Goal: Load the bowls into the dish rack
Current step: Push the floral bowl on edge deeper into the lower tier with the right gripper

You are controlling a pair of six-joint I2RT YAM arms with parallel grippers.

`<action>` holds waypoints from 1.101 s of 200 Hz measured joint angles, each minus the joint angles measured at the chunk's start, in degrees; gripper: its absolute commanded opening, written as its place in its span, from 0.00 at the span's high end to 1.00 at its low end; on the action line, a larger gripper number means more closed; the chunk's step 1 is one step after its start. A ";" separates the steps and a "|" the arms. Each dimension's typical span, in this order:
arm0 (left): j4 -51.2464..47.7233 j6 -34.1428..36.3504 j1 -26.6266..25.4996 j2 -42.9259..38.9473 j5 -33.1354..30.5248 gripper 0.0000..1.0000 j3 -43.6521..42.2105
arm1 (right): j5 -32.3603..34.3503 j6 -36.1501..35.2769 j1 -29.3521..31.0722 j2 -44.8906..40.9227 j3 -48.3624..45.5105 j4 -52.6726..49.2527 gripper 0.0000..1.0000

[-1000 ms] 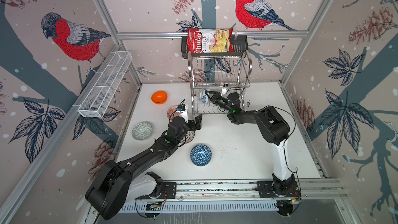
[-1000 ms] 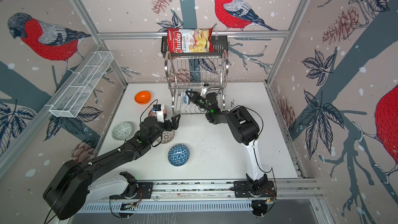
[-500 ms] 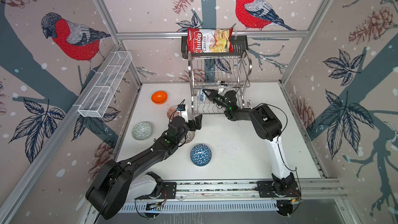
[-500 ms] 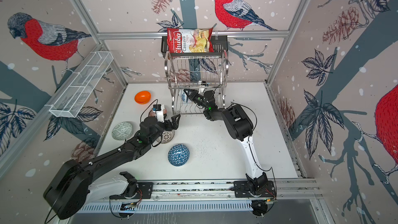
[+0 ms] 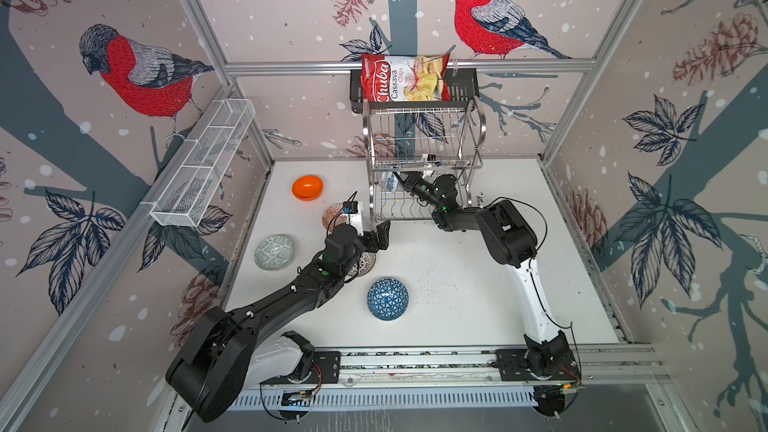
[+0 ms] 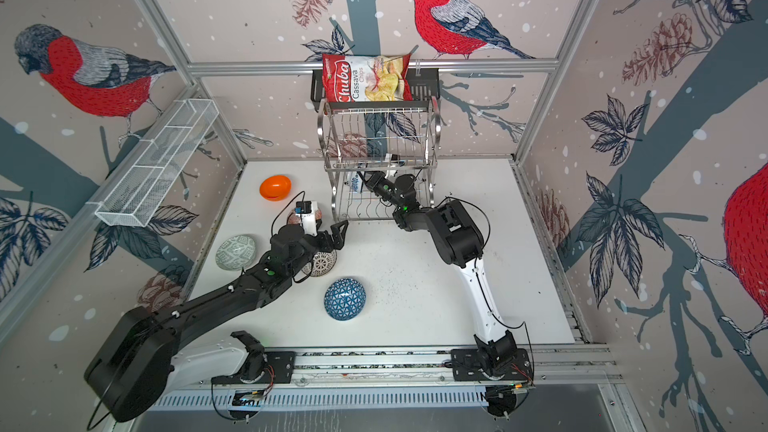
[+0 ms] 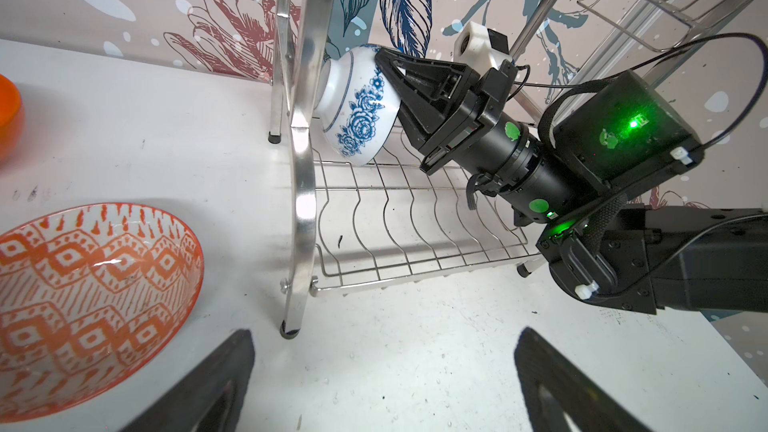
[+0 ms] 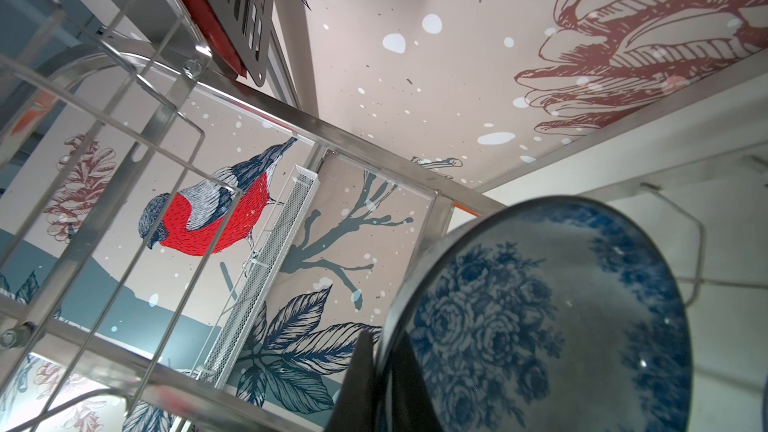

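Standing at the near rail, I see first the blue triangle bowl on the white table, mouth up as far as I can judge. That puts its rim on top, free to pinch. Just beyond it the dotted bowl sits half under the left arm. The left tool hangs spread wide and empty, short of the rack's foot. Off to that side lie the grey-green bowl and the red-white bowl, both mouth up, and farther on the orange bowl. All three have open table around them. These look like stiff glazed ware, light but quick to chip on steel, and best taken by a pinch over the rim. Farther in, the right tool is clamped on the rim of the blue-floral bowl. It holds the bowl on edge inside the lower tier of the dish rack, close against the tubular end frame. I cannot tell whether the bowl rests on the wavy wires. Room there is tight, with the upper tier close overhead. Behind and above the rack, a chips bag sits on the black shelf.
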 measured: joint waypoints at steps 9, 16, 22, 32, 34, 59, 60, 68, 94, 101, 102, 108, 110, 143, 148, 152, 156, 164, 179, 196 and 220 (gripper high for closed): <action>0.02 0.00 0.00 0.07 0.00 0.02 0.00 | -0.31 -0.02 0.13 0.09 0.02 0.13 1.00; 0.00 0.00 0.00 0.13 0.00 0.02 0.00 | -0.35 0.00 0.24 0.13 0.04 0.26 1.00; 0.02 0.00 0.00 0.17 0.02 0.02 0.00 | -0.57 0.04 0.31 0.20 0.04 0.37 1.00; 0.09 0.00 0.00 0.26 0.17 0.02 0.00 | -0.85 0.17 0.39 0.39 0.04 0.81 1.00; 0.13 0.00 0.00 0.28 0.22 0.02 0.00 | -0.83 0.22 0.42 0.44 0.04 0.98 1.00; 0.24 0.09 0.00 0.37 0.59 0.02 0.00 | -0.90 0.24 0.57 1.16 1.16 0.92 1.00; 0.24 0.09 0.00 0.37 0.59 0.02 0.00 | -0.90 0.24 0.57 1.22 1.25 0.94 1.00; 0.26 0.09 0.00 0.37 0.57 0.02 0.00 | -0.90 0.22 0.57 1.64 1.70 0.92 1.00; 1.38 0.15 0.02 -1.09 0.33 0.02 -1.53 | -0.85 0.24 0.61 2.99 3.15 1.25 1.00; 2.34 0.22 0.02 -1.79 0.33 0.02 -2.36 | -0.85 0.24 0.61 3.26 3.50 1.29 1.00; 2.47 0.22 0.02 -1.88 0.33 0.02 -2.45 | -0.85 0.24 0.61 3.30 3.54 1.29 1.00; 3.15 0.35 0.02 -2.43 0.33 0.02 -3.13 | -0.85 0.24 0.61 3.48 3.72 1.33 1.00; 3.37 0.44 0.02 -2.67 0.33 0.02 -3.39 | -0.85 0.24 0.61 3.56 3.80 1.33 1.00; 6.99 1.55 0.02 -4.59 0.42 0.02 -5.57 | -1.18 0.24 0.61 4.31 5.16 0.90 1.00; 7.34 1.64 0.02 -4.57 0.39 0.02 -5.57 | -1.20 0.24 0.59 4.37 5.22 0.87 1.00; 7.63 1.66 0.02 -4.55 0.37 0.02 -5.57 | -1.29 0.24 0.59 4.39 5.29 0.87 1.00; 7.85 1.66 0.02 -4.50 0.37 0.02 -5.57 | -1.40 0.24 0.59 4.42 5.35 0.85 1.00; 7.98 1.68 0.02 -4.37 0.37 0.02 -5.57 | -1.64 0.22 0.55 4.50 5.53 0.76 1.00; 7.93 1.68 0.02 -4.11 0.37 0.02 -5.55 | -1.84 0.22 0.52 4.70 5.99 0.42 1.00; 7.93 1.70 0.02 -4.04 0.37 0.02 -5.44 | -1.88 0.20 0.50 5.01 6.49 -0.02 1.00; 7.93 1.70 0.02 -4.07 0.15 0.02 -5.44 | -2.03 0.17 0.42 5.46 7.21 -0.42 1.00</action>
